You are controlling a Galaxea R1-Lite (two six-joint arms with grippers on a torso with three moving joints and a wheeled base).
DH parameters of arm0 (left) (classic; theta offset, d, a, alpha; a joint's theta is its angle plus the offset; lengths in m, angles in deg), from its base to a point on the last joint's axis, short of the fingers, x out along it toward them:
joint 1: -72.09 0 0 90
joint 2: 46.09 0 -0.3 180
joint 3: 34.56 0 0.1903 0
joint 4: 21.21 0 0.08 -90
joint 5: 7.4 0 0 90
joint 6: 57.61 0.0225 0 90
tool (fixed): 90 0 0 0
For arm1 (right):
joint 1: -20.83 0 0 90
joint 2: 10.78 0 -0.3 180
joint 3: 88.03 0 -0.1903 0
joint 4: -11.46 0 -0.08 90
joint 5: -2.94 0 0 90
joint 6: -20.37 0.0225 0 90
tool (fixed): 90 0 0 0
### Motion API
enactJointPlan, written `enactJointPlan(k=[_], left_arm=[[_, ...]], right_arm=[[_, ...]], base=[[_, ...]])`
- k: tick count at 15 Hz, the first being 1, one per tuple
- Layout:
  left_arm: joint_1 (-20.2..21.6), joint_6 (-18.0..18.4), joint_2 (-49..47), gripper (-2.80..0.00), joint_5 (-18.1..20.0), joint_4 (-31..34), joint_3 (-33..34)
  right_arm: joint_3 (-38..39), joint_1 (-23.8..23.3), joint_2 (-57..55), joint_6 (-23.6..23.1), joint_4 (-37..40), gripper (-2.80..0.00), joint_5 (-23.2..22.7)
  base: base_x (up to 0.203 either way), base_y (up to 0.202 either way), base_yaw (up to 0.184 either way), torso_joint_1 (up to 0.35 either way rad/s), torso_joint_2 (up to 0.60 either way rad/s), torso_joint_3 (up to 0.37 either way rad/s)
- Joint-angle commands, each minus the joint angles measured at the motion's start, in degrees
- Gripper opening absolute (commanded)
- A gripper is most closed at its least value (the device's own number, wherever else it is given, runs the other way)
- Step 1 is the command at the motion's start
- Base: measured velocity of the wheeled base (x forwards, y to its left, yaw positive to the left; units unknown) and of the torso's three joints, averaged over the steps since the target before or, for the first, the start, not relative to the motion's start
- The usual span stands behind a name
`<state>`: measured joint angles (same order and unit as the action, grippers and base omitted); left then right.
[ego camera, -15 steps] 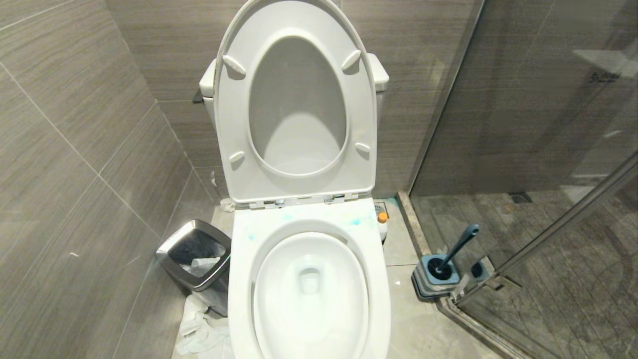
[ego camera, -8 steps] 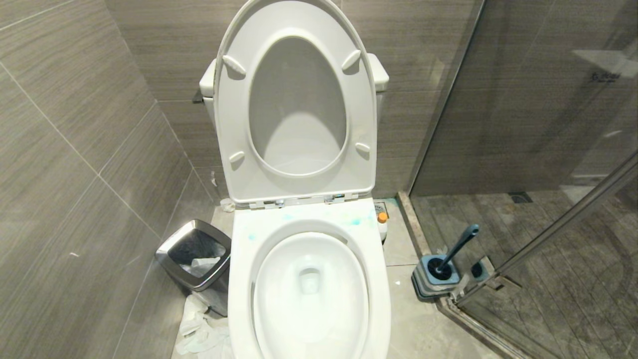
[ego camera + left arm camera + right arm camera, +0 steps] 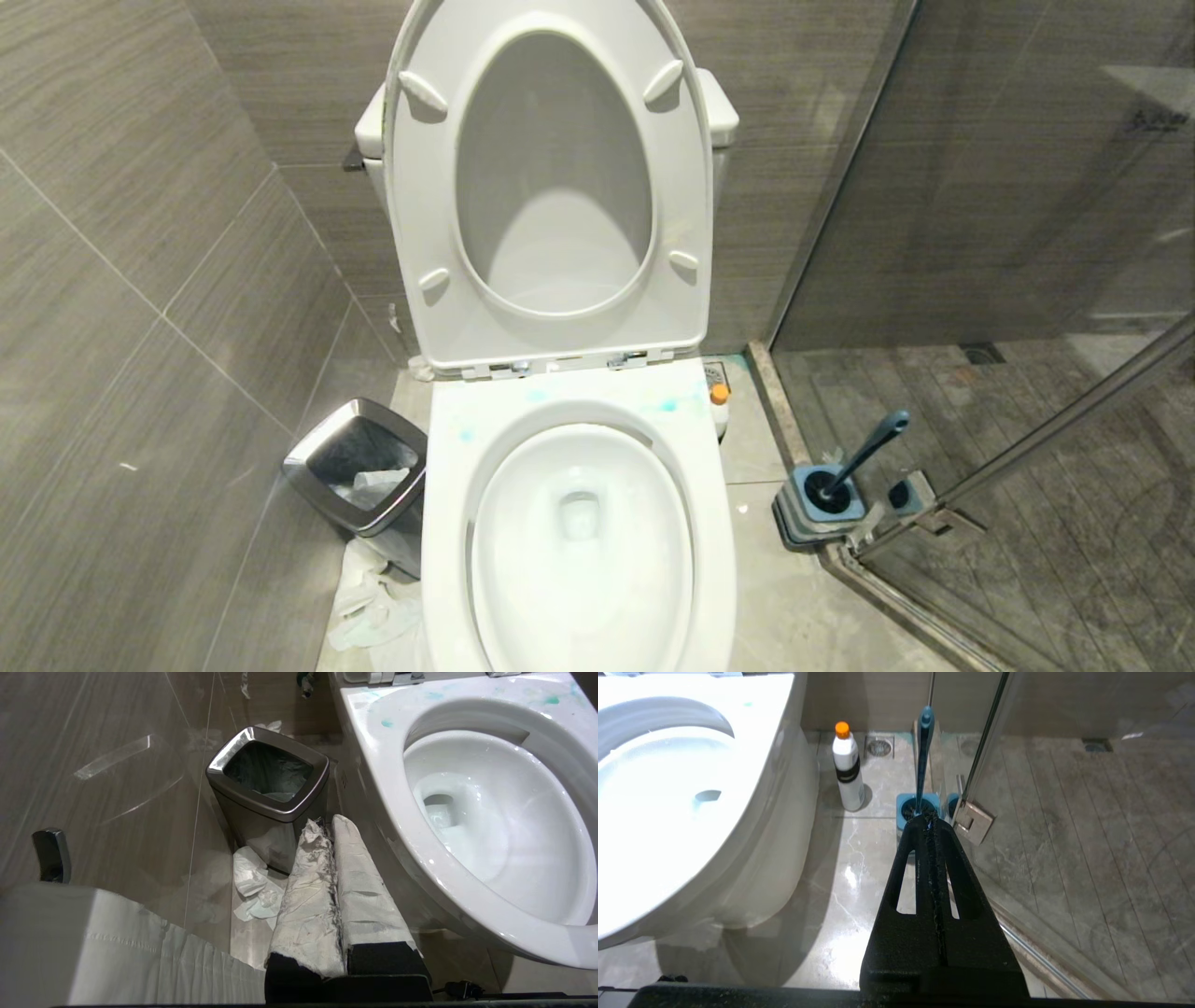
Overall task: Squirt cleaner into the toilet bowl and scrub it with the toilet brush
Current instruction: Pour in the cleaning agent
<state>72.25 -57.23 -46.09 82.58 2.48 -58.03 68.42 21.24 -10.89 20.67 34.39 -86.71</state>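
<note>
The white toilet bowl (image 3: 446,509) stands in the middle of the head view with seat and lid (image 3: 551,187) raised. Pale turquoise cleaner smears (image 3: 668,405) mark its back rim (image 3: 387,723). The dark teal toilet brush (image 3: 868,453) leans in its square blue holder (image 3: 822,509) on the floor to the right, by the glass door. Neither arm shows in the head view. My left gripper (image 3: 327,823), its fingers wrapped in white, hangs shut and empty between the bin and the bowl (image 3: 467,891). My right gripper (image 3: 930,820), black, is shut and empty, short of the brush (image 3: 923,756).
A white bottle with an orange cap (image 3: 847,770) stands beside the toilet base. A steel-rimmed bin (image 3: 359,476) and crumpled tissue (image 3: 369,597) lie left of the bowl. The glass shower door (image 3: 1027,420) and its hinge (image 3: 973,821) bound the right side. Tiled walls close in behind and left.
The whole head view has shifted: the toilet looms slightly larger and sits higher, so the camera has moved. Nothing in the scene itself has moved.
</note>
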Motion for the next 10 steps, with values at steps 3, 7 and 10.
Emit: enactJointPlan(k=[3, 7, 10], left_arm=[[0.02, 0.06, -0.09, -2.8, -0.06, 0.02, 0.01], [0.02, -0.03, -0.09, -2.8, -0.06, 0.02, 0.01], [0.02, -0.03, -0.09, -2.8, -0.06, 0.02, 0.01]], right_arm=[[0.01, 0.02, -0.07, 0.01, 0.0, -2.8, 0.0], [0.01, 0.02, -0.07, -0.04, 0.0, -2.8, 0.0], [0.01, 0.02, -0.07, -0.04, 0.0, -2.8, 0.0]], base=[[0.0, 0.0, 0.0, 0.006, 0.0, -0.198], [0.0, 0.0, 0.0, 0.002, 0.0, -0.194], [0.0, 0.0, 0.0, 0.005, 0.0, -0.198]])
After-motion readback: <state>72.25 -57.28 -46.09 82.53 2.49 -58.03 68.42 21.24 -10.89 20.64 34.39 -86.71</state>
